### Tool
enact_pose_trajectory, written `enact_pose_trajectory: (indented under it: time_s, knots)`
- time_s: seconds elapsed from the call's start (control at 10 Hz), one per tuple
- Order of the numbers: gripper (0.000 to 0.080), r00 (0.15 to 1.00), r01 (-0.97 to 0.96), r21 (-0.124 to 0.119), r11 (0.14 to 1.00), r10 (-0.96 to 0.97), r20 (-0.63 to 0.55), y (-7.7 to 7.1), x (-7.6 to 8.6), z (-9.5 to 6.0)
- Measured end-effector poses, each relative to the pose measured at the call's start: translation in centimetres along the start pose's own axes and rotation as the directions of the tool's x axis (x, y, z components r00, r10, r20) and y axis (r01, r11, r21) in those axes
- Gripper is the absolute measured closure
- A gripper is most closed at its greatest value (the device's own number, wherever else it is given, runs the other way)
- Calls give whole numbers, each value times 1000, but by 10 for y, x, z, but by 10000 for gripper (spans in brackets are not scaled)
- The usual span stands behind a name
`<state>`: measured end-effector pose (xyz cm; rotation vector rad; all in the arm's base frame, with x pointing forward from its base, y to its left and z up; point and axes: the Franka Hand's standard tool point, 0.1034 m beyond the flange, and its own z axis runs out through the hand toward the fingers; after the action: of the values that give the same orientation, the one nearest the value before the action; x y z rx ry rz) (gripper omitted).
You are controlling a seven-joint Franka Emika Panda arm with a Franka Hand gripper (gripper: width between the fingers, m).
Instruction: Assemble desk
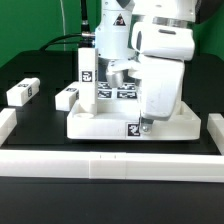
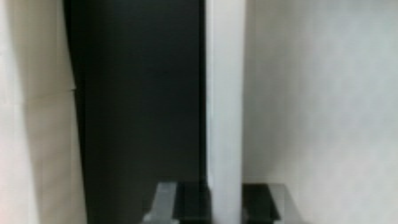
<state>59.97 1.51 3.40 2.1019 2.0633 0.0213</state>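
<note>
Claw (image 1: 146,121) is clenched on the tabletop (image 1: 105,125) at its front rim (image 2: 222,90). In the wrist view that thin white wall runs straight between the two fingers (image 2: 169,203), with dark mat (image 2: 134,100) on one side and white plastic on the other.

The step looks like sliding or turning the tabletop by this rim. The hold sits near the middle of the edge, but the tray may still want to pivot. A plumb wrist and a low, slow drag would help stop the thin wall slipping out or the far side lifting.

Nearest the exterior camera, the front rail (image 1: 100,165) lies along the tabletop's front edge, with only a narrow strip of mat between them. There is little room to come forward. The right rail (image 1: 214,130) stands near the tabletop's corner on the exterior view's right, so that side is tight too.

More mat is open on the exterior view's left, up to the left rail (image 1: 8,122). Two loose legs lie there: the outer leg (image 1: 22,92) is well apart from the tray, and the inner leg (image 1: 68,97) is just beside its edge and easy to knock in a leftward slide. Farther back, the upright leg (image 1: 87,72) stands at the tabletop's far corner and would wobble under a jerk. The arm (image 1: 160,60) hides the other far corner.
</note>
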Motion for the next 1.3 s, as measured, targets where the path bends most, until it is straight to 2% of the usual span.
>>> enact_pose_trajectory:
  time_s: [0.1,0.2,0.4,0.5,0.6,0.8,1.1,1.2,1.3]
  knots:
    - [739,1000,10,-6,1000,-10,-3,7,9,1]
    - [739,1000,16,-2,1000,-16,-2,13,14,3]
    - [739,1000,15,1,1000,-15,5,27,14,3]
    - [739,1000,9,12,1000,-9,13,33,14,3]
    - [739,1000,2,8,1000,-2,15,39,15,4]
    - [739,999,-39,13,999,38,16,48,24,7]
    - [739,998,-53,15,998,52,22,50,27,8]
    - [668,998,-61,13,998,61,22,51,28,7]
    - [668,998,-62,8,998,62,22,53,27,2]
